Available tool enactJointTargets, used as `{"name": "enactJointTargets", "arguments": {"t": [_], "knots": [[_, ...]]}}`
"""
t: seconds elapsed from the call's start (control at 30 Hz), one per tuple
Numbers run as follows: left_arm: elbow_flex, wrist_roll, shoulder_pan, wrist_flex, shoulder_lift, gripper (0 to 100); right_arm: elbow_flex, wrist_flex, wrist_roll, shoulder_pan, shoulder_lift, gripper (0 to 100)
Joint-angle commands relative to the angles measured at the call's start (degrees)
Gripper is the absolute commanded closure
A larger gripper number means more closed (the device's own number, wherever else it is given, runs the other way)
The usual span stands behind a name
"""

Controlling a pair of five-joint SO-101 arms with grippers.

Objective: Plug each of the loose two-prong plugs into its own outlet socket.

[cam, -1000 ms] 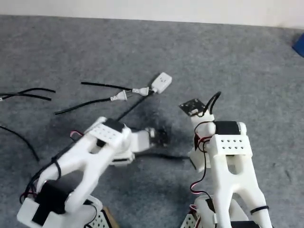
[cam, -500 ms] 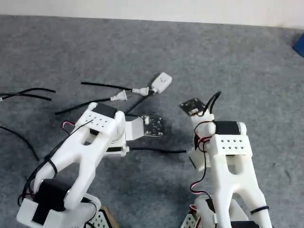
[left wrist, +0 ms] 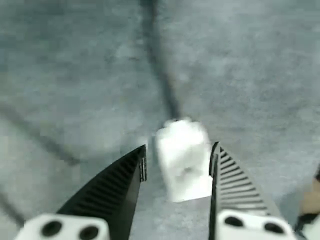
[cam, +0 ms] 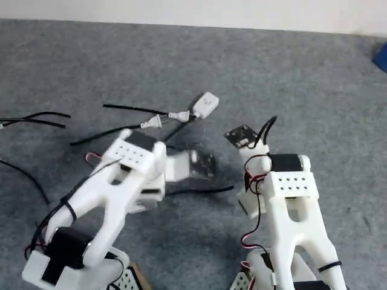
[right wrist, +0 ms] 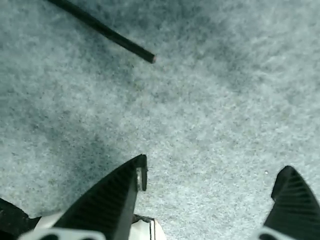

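**Left gripper straddles white block; right gripper agape over bare mat**

Left gripper (left wrist: 178, 149): fingers part open, one on each side of a white block (left wrist: 182, 162) lying on the grey mat (cam: 302, 78). One finger (left wrist: 220, 170) sits against the block's edge; a thin gap shows on the other side. Not clamped. A black cord (left wrist: 160, 70) runs away from the block's far end. View blurred, so the block's face can't be read.

High view: left gripper (cam: 202, 164) is low over the mat, mid-table, covering the block.

Right gripper (right wrist: 215, 165): spread wide, holding nothing, mat beneath it. The cut end of a black cable (right wrist: 150, 57) lies beyond its fingertips, apart from them. The same cable end (cam: 231, 188) lies between the two arms.

Outlet socket (cam: 207, 105): white, farther back on the mat, well apart from both grippers. First plug (cam: 179, 115) has its nose against the socket; can't tell whether it is seated. Second plug (cam: 152, 124) lies loose just left of the first, with its cord trailing away.
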Motion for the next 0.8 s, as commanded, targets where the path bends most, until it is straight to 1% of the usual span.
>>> {"name": "enactJointTargets", "arguments": {"t": [0.0,0.1,0.2,0.3,0.4,0.57,0.7,0.77], "knots": [[-11.21,-0.09,-9.71,0.00,-0.04,78,-1.98,-0.13,0.44,-0.84,-0.75,61.5],[-18.59,1.14,-16.48,-0.26,0.04,78,-1.98,-0.57,0.18,-0.84,-0.75,61.5],[-23.60,3.69,-21.58,-5.10,1.80,78,-2.15,-1.98,-3.34,-1.10,-0.75,61.5],[-28.09,8.18,-24.31,-9.49,8.48,78,-1.98,-3.38,-4.22,-2.15,-0.22,61.5],[-35.91,12.57,-25.45,-11.08,18.15,78,-0.84,-3.38,-4.40,-3.74,-0.48,61.5],[-51.12,13.36,-25.19,-10.46,35.91,78,-0.40,-3.47,-4.40,-4.53,-0.57,61.5],[-62.99,13.71,-23.08,-5.80,48.48,78,0.22,-3.74,-4.48,-4.53,-0.75,61.5],[-69.05,14.59,-21.76,-3.34,53.67,78,1.54,-5.67,-4.48,-4.53,-0.75,61.5]]}}
